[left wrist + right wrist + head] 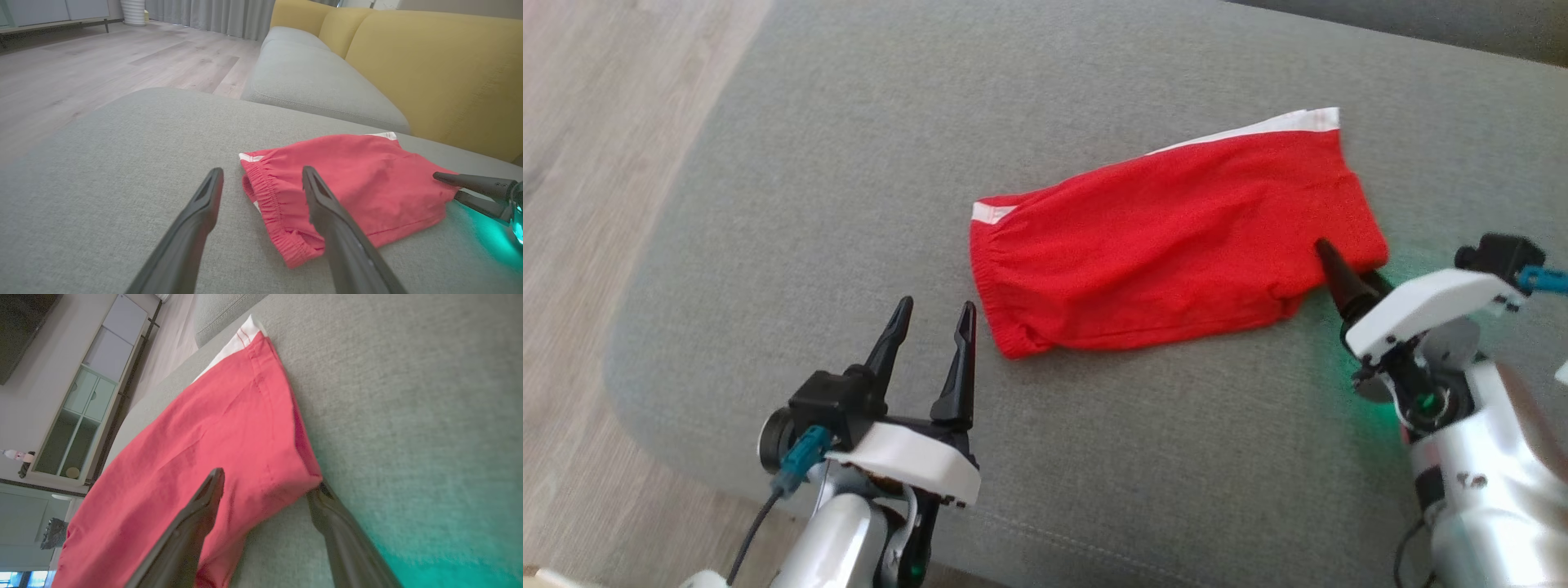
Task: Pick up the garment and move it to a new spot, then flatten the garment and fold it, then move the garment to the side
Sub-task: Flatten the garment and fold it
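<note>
left gripper [936, 304]: jaws wide, empty, above the cushion just beside the elastic waistband | red fabric shorts with white trim [1168, 245]: lying on grey woven sofa cushion [809, 204], between both grippers | right gripper [267, 481]: jaws wide, straddling the shorts' hem corner

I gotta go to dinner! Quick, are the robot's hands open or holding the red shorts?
Left gripper: open, empty, beside the waistband end of the red shorts.
Right gripper: open, fingers straddling the shorts' other end, not clamped.
</note>
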`<state>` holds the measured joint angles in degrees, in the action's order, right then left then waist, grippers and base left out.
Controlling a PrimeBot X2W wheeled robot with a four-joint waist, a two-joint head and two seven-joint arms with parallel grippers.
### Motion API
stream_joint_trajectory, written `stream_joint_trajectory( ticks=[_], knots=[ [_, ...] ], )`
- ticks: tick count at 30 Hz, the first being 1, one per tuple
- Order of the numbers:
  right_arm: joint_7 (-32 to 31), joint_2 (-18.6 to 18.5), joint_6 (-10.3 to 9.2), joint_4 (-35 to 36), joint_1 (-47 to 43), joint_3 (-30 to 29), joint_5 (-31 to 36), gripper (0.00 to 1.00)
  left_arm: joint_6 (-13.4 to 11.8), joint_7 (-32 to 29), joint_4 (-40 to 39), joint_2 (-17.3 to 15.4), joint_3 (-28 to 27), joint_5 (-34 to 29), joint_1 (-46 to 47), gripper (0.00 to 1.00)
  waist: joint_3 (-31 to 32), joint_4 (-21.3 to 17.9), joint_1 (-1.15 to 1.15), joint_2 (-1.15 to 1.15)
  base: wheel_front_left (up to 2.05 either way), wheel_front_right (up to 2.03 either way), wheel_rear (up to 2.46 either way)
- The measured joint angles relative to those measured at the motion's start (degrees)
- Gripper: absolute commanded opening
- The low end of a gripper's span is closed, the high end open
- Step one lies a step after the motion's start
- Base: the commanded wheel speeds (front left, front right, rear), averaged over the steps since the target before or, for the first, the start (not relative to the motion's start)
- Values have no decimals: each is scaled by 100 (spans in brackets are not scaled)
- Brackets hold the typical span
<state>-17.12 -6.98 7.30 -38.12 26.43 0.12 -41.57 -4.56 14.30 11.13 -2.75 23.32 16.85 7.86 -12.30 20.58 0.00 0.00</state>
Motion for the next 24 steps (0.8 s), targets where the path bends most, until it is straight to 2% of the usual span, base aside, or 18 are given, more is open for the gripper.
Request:
stream_joint_trajectory(
  ticks=[11, 12, 13, 14, 24],
  knots=[
    [-112, -58, 0, -744, 706, -178, 583, 100, -76, 0, -111, 0, 48, 176, 85, 100, -162, 270, 0, 0, 0, 0, 0],
    [-112, -58, 0, -786, 738, -186, 616, 67, -97, 0, -116, 0, 49, 199, 85, 100, -164, 281, 0, 0, 0, 0, 0],
    [-112, -58, 0, -817, 763, -188, 647, 20, -97, 0, -119, 0, 48, 198, 85, 100, -164, 286, 0, 0, 0, 0, 0],
    [-108, -58, 0, -839, 787, -188, 680, 0, -98, 0, -120, 0, 48, 198, 85, 100, -162, 287, 0, 0, 0, 0, 0],
    [315, 5, 0, -724, 694, 98, 519, 0, -105, 0, -64, 0, 4, 246, 85, 100, -51, 115, 0, 0, 0, 0, 0]
  ],
)
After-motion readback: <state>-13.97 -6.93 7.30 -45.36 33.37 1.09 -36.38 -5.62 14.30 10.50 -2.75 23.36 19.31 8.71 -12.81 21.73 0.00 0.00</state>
